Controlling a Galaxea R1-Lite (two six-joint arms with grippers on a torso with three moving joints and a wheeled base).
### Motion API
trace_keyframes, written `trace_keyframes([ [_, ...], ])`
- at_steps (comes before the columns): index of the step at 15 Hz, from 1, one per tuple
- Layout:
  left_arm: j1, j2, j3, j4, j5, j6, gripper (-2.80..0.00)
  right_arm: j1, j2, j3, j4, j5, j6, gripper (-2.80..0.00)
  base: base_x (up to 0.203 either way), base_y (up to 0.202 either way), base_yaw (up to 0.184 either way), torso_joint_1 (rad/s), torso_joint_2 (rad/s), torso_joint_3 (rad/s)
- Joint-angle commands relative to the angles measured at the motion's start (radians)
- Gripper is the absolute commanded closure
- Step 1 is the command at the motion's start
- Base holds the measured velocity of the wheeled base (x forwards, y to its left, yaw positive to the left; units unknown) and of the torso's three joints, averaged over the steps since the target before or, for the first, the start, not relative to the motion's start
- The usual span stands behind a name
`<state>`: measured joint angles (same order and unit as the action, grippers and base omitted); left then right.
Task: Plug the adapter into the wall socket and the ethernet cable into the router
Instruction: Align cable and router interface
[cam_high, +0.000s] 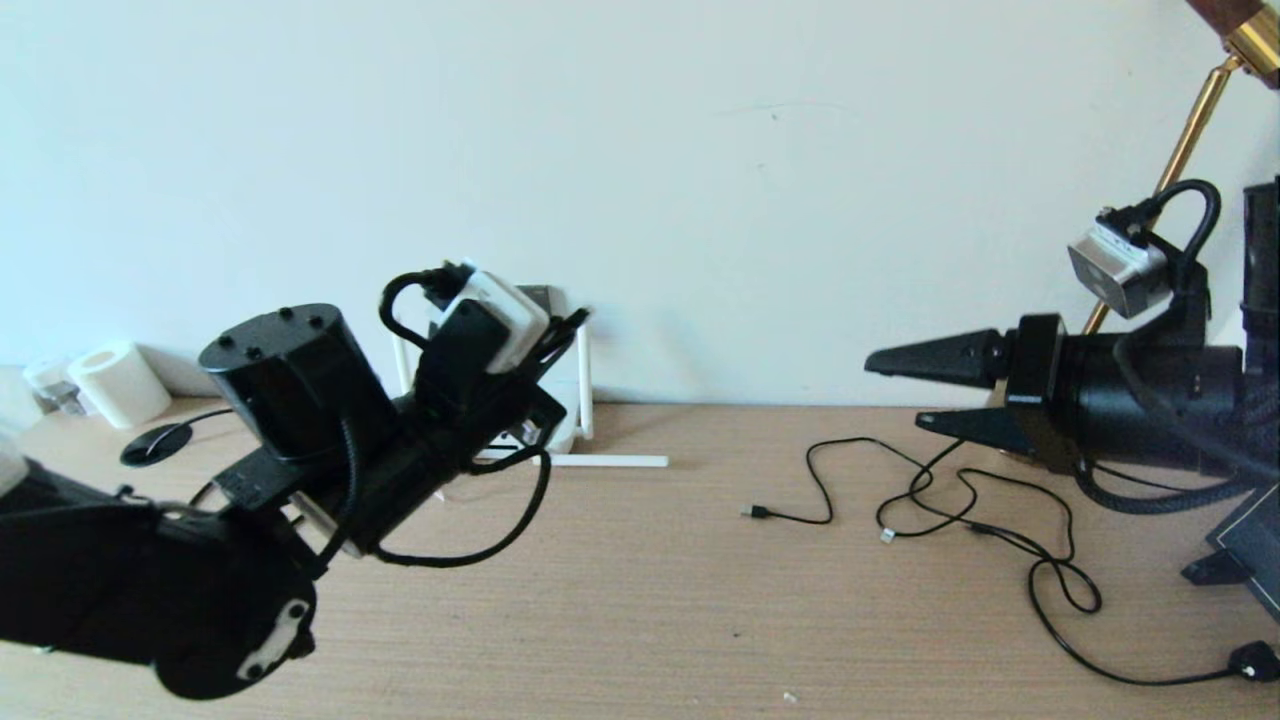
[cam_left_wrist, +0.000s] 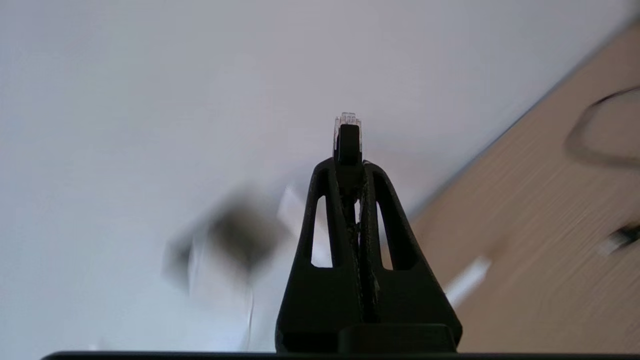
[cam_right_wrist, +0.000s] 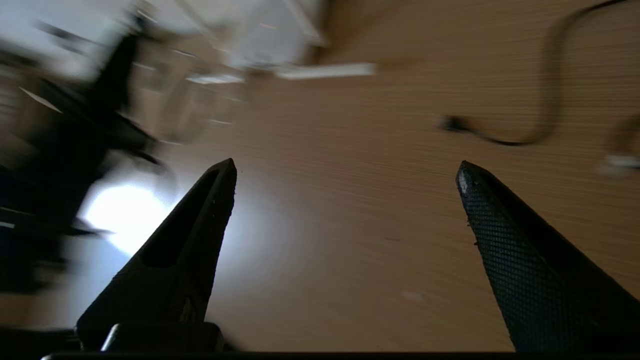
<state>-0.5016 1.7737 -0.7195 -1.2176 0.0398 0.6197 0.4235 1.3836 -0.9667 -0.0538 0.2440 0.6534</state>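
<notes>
Ethernet cable (cam_left_wrist: 347, 137) plug points wallward | left pincer (cam_left_wrist: 348, 167) grasping it | right pincer (cam_right_wrist: 345, 170) released

Two grippers (cam_high: 575, 322) (cam_high: 895, 392), one router (cam_high: 560, 420) with three antennas visible, one paper roll (cam_high: 118, 383), one lamp (cam_high: 1190, 140), and one ethernet plug (cam_left_wrist: 348, 135).

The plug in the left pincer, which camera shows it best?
The left wrist view: the left pincer is shut on the ethernet cable, whose clear plug tip pokes out between its fingers. In the head view the plug is small and blurred. The right wrist view does not show it.
</notes>
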Motion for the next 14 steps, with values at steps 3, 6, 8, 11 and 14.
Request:
trace_keyframes([
  [3,0.104,-0.009,0.073,0.025,0.109,-0.199,0.0,0.171,-0.196,0.237,-0.042,-0.427,-0.385,-2.8,0.0,0.0,0.0,0.0,0.0,0.0],
  [6,0.137,-0.025,0.056,0.162,0.127,-0.41,0.0,0.199,-0.388,0.36,-0.039,-0.515,-0.482,-2.8,0.0,0.0,0.0,0.0,0.0,0.0],
  [8,0.141,-0.028,0.049,0.237,0.139,-0.469,0.0,0.12,-0.48,0.414,0.001,-0.532,-0.509,-2.8,0.0,0.0,0.0,0.0,0.0,0.0],
  [11,0.141,-0.028,0.036,0.237,0.172,-0.499,0.0,-0.189,-0.644,0.512,0.045,-0.537,-0.582,-2.8,0.0,0.0,0.0,0.0,0.0,0.0],
  [14,0.145,-0.029,0.04,0.242,0.202,-0.53,0.0,-0.368,-0.876,0.639,0.062,-0.537,-0.676,-2.8,0.0,0.0,0.0,0.0,0.0,0.0],
])
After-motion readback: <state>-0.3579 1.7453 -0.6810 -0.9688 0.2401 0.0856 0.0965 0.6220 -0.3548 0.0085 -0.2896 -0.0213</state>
